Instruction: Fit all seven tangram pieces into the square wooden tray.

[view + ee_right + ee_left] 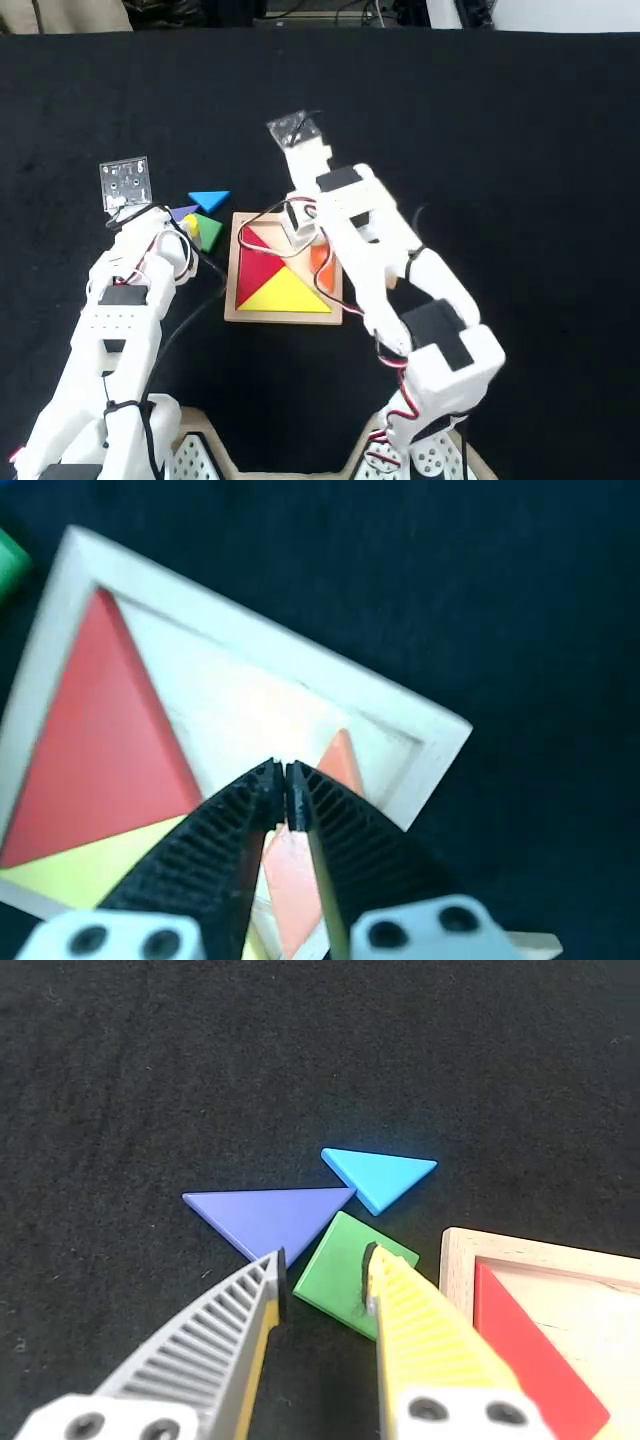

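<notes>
While left pincer (322, 1260) hung spread, tray (232, 300) sat just beside its yellow finger, with red triangle (530, 1345) and yellow triangle (285, 292) seated inside. Right pincer (284, 772), tips pressed together on nothing, was over orange piece (340, 755) in tray; dip could knock it askew. Violet triangle (270, 1218) touched green square (345, 1270) at left tips; closing might drag both. Cyan triangle (380, 1175) lay just beyond.

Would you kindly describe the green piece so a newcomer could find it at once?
Start at the square wooden tray in the middle of the black table. Beside it, at the left gripper, lie three loose pieces. The green piece is nearest the tray and the only square; its neighbours are a purple triangle and a light blue triangle.
</notes>
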### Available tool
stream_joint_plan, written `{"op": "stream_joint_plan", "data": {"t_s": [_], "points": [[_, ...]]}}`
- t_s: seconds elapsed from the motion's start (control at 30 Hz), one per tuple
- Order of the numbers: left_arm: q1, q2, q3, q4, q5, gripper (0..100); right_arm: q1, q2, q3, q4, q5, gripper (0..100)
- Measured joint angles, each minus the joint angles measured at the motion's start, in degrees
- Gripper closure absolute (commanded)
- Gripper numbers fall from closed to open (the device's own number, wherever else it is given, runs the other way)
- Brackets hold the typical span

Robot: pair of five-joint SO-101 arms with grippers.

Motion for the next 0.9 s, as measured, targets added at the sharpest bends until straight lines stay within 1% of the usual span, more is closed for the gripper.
{"op": "stream_joint_plan", "data": {"t_s": [0.37, 0.6, 0.73, 0.9], "points": [[0.0, 0.0, 0.0, 0.0, 0.0, 85, 1.1, 0.1, 4.2, -0.4, 0.2, 98.8], [0.0, 0.0, 0.0, 0.0, 0.0, 85, 0.5, -0.1, 4.2, 4.5, 0.2, 98.8], [0.0, 0.0, 0.0, 0.0, 0.0, 85, 1.1, -4.3, 4.2, 5.4, 0.3, 98.8], [0.0, 0.0, 0.0, 0.0, 0.0, 85, 5.5, -12.0, 7.0, 5.4, 0.3, 98.8]]}}
